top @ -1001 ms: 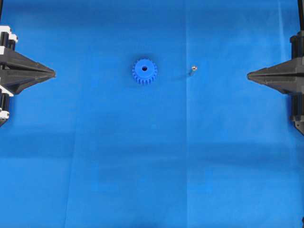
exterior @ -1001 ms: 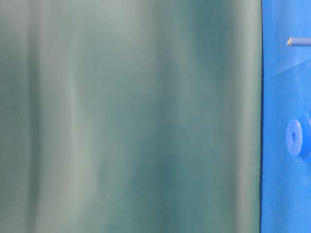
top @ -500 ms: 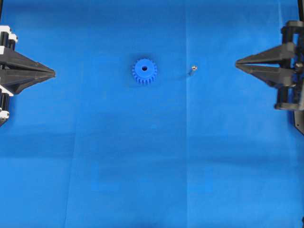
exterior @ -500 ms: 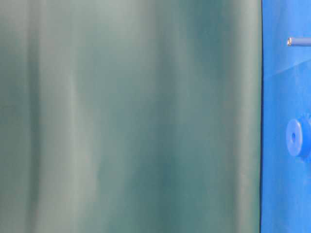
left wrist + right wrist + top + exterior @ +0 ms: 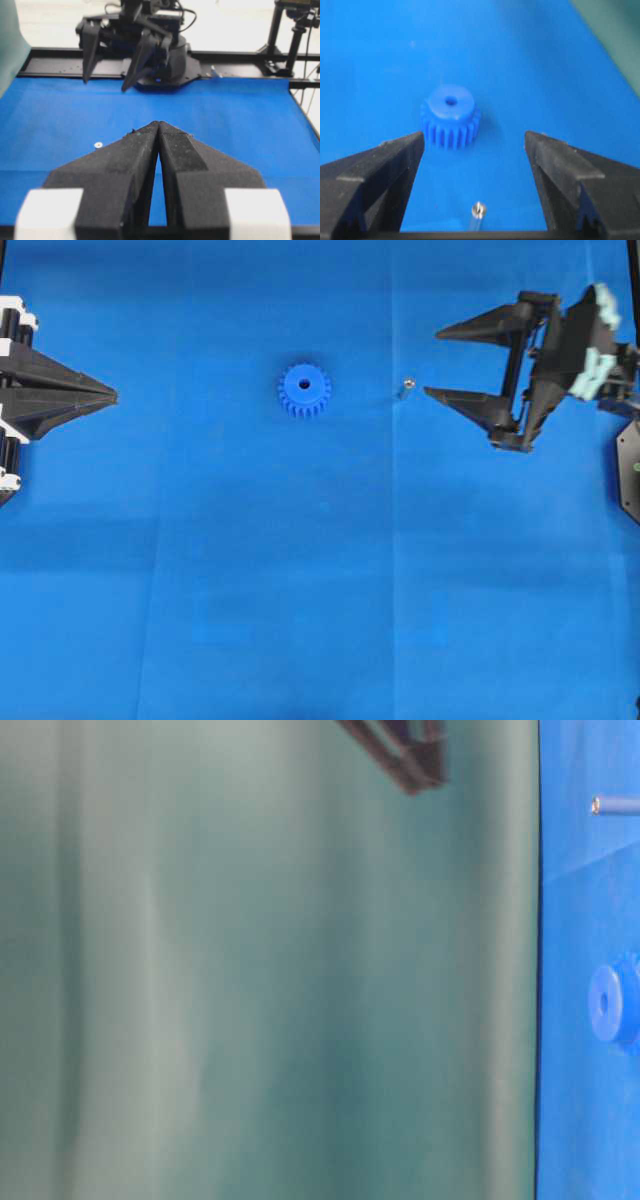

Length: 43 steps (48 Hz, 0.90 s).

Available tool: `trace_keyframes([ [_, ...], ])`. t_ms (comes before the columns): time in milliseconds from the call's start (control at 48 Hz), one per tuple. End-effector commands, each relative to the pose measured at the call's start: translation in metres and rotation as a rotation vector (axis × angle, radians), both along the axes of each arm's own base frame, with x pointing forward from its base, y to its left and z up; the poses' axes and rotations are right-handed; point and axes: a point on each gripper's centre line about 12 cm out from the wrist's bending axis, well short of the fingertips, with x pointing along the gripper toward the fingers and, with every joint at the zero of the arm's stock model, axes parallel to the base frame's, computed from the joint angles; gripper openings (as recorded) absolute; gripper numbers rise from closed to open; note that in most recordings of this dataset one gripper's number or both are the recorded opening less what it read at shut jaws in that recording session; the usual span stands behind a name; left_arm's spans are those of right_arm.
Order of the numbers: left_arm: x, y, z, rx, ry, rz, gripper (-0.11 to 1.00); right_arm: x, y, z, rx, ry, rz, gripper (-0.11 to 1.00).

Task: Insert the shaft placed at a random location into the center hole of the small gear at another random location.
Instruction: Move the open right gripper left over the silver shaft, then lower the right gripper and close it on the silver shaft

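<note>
Left of center on the tabletop (image 5: 300,590) lies a toothed blue gear (image 5: 304,390), dark hole (image 5: 304,386) mid-hub. Right of it, a tiny silvery shaft (image 5: 405,389). Right pincer (image 5: 432,364) gapes empty; left pincer (image 5: 112,395) is closed, empty.

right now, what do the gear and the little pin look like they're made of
The small gear looks like moulded plastic: one even bright blue, matte, with no metallic glint on its teeth or hub. The shaft looks like bare metal: silvery-grey with a bright shine on its end face, though it is too small to say which metal.
</note>
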Motion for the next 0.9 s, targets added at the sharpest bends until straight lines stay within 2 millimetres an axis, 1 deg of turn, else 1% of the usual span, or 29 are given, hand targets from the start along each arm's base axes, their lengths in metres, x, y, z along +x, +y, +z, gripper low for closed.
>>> trace_keyframes([
  [0,0.001,0.000,0.003,-0.002,-0.008,0.001,0.02,0.010,-0.005,-0.012,0.016,0.004,-0.026,0.69],
  [209,0.001,0.000,0.001,0.000,-0.005,0.001,0.02,0.018,-0.011,-0.047,0.053,0.066,-0.076,0.69],
  [313,0.001,0.000,0.000,-0.002,-0.002,0.001,0.02,0.020,-0.014,-0.061,0.075,0.095,-0.098,0.69],
  [417,0.001,0.000,0.000,0.000,0.000,0.000,0.02,0.024,-0.015,-0.070,0.090,0.105,-0.108,0.68],
  [563,0.001,0.000,-0.002,-0.002,0.003,0.001,0.02,0.026,-0.014,-0.078,0.102,0.111,-0.111,0.68],
  [709,0.001,0.000,-0.003,-0.005,0.006,0.001,0.02,0.026,-0.014,-0.079,0.105,0.111,-0.112,0.66],
  [792,0.001,0.000,-0.004,-0.011,0.009,-0.001,0.02,0.027,-0.013,-0.078,0.103,0.107,-0.108,0.59],
  [813,0.001,0.000,-0.004,-0.009,0.009,0.000,0.02,0.027,-0.013,-0.078,0.103,0.107,-0.108,0.56],
  [876,0.000,0.000,-0.005,-0.014,0.014,-0.001,0.02,0.027,-0.013,-0.078,0.103,0.107,-0.106,0.40],
])
